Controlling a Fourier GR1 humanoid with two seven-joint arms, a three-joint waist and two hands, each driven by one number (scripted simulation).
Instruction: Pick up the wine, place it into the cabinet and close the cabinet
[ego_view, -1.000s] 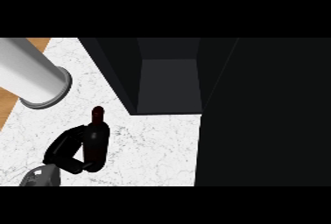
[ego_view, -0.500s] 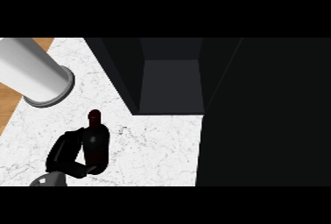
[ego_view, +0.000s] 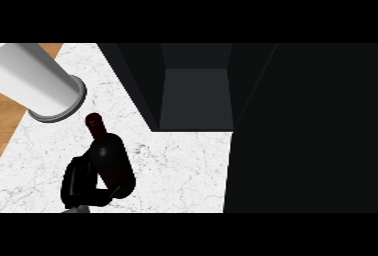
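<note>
**Wine in hand, cabinet open, placement not yet done**

- Cabinet (ego_view: 193, 95): far centre, open, with a dark interior and a grey floor panel showing. Nothing visible inside.
- Cabinet door (ego_view: 303, 130): I read the big black slab filling the right side as the door swung open. It hides everything to the right.
- Worktop (ego_view: 184, 170): white marble running from the near left up to the cabinet front.
- White cylinder (ego_view: 37, 80): far left, standing on the worktop, close to the bottle's neck but apart from it. That's the one thing I could clip on the way.
- Wine bottle (ego_view: 111, 155): near left, dark glass, neck pointing far-left towards the cylinder. It leans in this view, and I can't tell whether the base is on the worktop or off it.
- My left robot hand (ego_view: 74, 182): at the near edge, fingers and thumb curled round the bottle's lower body.
- Right robot hand: not in view.

Handling, as judgement: glass is rigid, smooth, likely slippery and breakable, and a full bottle is bottom-heavy. The wide body is the right place to hold; the neck would let it swing. For the next move I'd keep it upright, go right and far into the opening, set it on the cabinet floor, then shut the door.
</note>
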